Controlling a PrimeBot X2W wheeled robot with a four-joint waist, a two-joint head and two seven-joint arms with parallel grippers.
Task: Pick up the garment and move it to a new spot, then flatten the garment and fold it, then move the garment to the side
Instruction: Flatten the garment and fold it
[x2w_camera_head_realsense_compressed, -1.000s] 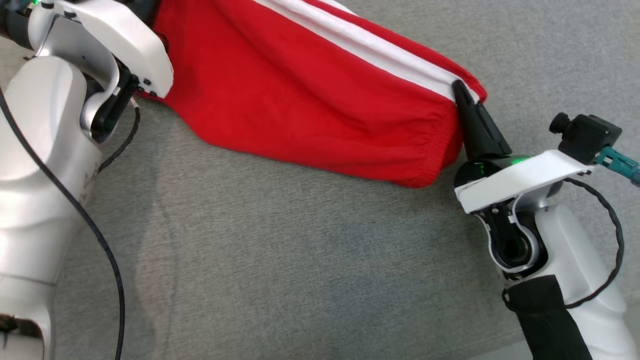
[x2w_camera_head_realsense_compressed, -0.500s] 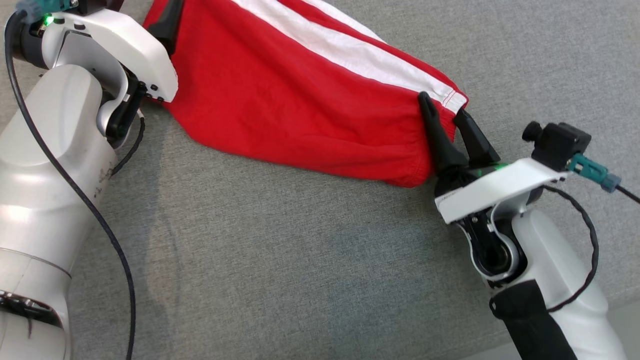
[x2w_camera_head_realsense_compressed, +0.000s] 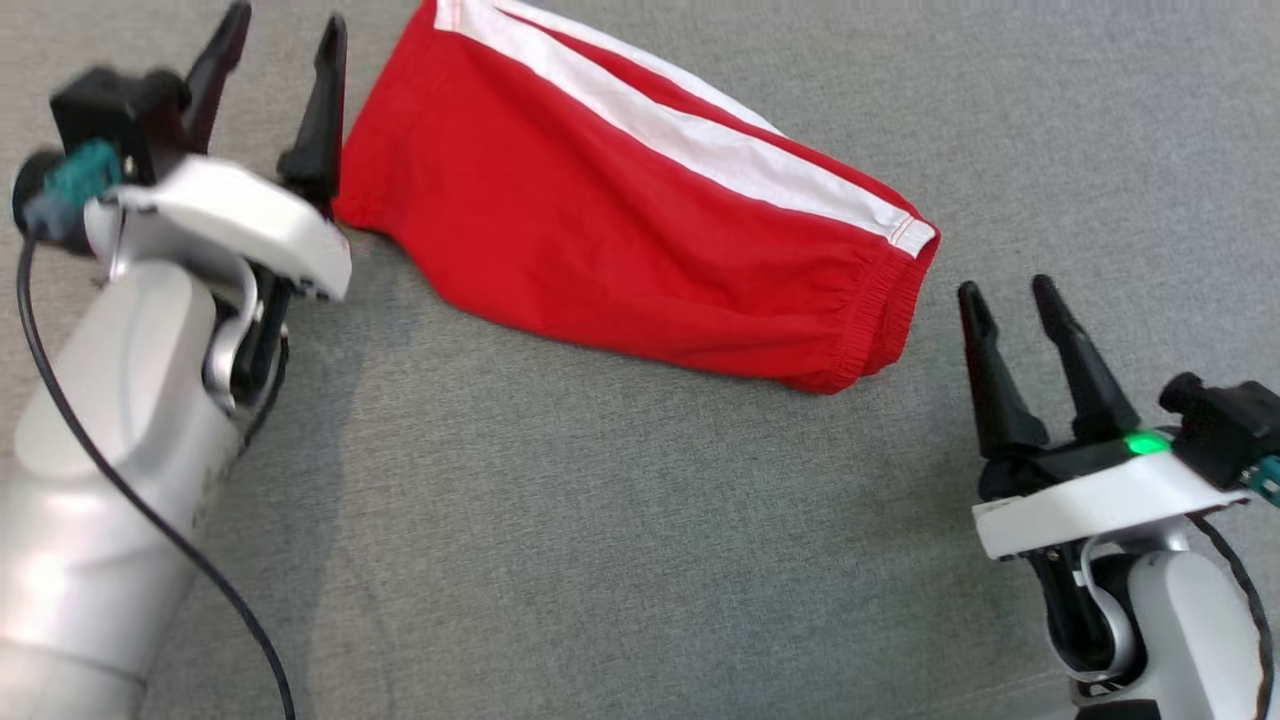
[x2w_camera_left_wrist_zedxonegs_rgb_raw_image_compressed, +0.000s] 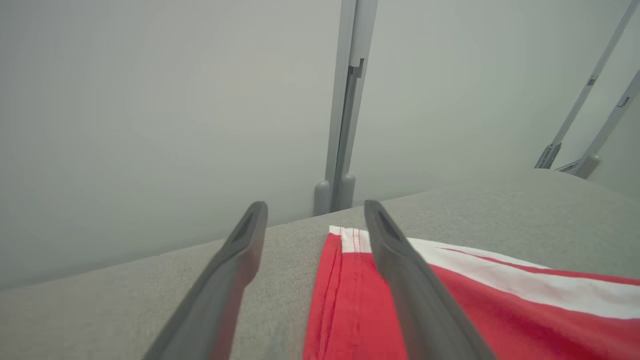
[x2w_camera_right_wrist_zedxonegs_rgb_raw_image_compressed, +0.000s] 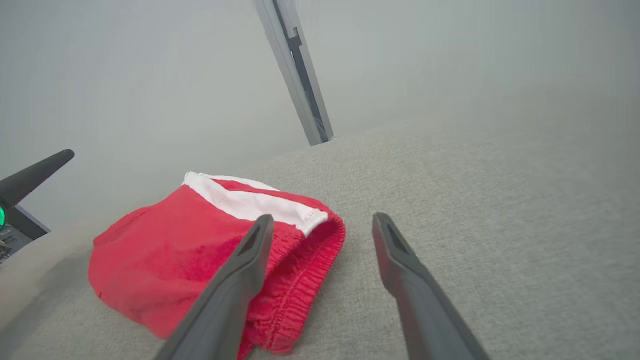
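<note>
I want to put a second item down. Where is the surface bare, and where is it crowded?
Bare: the grey surface below the garment, between the left gripper and the right gripper; also the top right corner. Crowded: the left gripper is close beside the garment's edge.

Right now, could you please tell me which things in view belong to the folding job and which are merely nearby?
Belongs to the job: red garment; left end effector, open; right end effector, open.
Merely nearby: grey fabric surface; grey post behind it.
</note>
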